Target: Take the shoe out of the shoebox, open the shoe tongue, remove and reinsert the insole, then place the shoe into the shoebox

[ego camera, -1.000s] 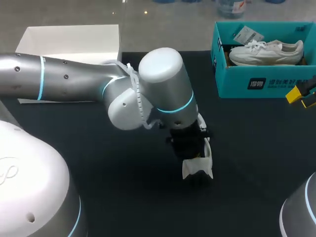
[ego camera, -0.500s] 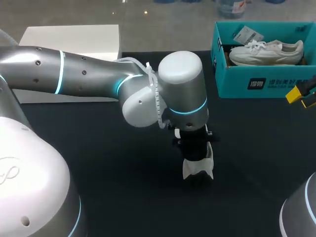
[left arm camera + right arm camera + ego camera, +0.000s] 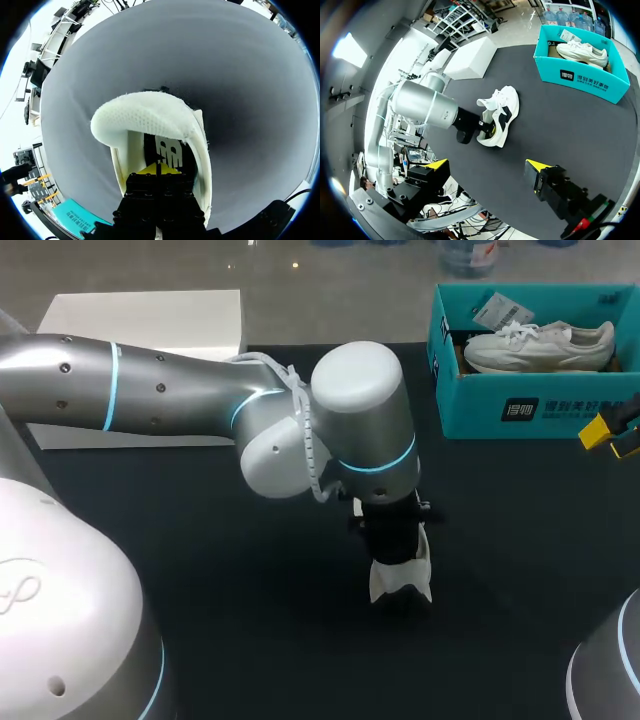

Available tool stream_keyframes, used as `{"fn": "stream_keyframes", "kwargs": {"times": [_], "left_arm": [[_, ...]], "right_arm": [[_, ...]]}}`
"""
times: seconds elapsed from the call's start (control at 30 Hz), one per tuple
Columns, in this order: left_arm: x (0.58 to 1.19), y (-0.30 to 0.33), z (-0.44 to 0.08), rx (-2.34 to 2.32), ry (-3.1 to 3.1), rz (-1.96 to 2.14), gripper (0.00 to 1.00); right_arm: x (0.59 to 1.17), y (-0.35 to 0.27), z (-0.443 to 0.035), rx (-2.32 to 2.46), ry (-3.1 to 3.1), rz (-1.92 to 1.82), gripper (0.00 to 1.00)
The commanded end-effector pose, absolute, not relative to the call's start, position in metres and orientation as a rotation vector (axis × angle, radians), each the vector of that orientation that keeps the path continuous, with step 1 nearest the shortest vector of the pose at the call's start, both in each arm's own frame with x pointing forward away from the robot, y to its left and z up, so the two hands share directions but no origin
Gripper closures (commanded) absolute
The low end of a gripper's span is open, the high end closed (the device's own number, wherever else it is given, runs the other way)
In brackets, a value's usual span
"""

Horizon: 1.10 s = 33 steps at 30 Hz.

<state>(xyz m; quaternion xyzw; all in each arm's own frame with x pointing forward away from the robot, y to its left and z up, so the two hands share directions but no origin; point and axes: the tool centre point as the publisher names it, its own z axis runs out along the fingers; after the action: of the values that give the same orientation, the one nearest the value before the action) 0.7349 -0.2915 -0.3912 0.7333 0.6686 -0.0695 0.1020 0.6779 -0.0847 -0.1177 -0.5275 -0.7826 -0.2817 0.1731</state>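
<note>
Two white shoes are on show. The spare shoe lies in the teal shoebox at the upper right of the head view. The shoe I am working on sits out on the dark desk, just below the middle of that frame. It probably stands there so that both of my arms can reach it with nothing in the way. My left tool goes straight down into its opening. From the left wrist, the padded heel collar arches up and forward ahead of the tool, which leaves the mouth of the shoe wide. The insole, with its dark print, lies bare just ahead of the yellow tips. Those tips are drawn narrow, close against each other at the heel end of the insole. I cannot tell whether its edge is caught between them, but I judge I am at the step of lifting the insole out. My right tool is spread wide and holds nothing. It hangs at the right edge of the head view, just in front of the shoebox and well apart from the shoe. I take it to be waiting there to steady the shoe or receive it. A white lid rests at the upper left, out of the way.
</note>
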Motion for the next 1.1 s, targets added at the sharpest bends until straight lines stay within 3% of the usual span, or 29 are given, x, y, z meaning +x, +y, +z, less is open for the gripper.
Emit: {"fn": "stream_keyframes", "kwargs": {"times": [0.03,1.1], "left_arm": [[0.734,-0.295,-0.399,2.183,1.974,-0.199,1.0],[0.779,-0.29,-0.355,2.137,1.902,-0.069,1.0]], "right_arm": [[0.679,-0.084,-0.118,-1.496,-2.22,-0.795,0.0],[0.679,-0.084,-0.118,-1.496,-2.22,-0.795,0.0]]}}
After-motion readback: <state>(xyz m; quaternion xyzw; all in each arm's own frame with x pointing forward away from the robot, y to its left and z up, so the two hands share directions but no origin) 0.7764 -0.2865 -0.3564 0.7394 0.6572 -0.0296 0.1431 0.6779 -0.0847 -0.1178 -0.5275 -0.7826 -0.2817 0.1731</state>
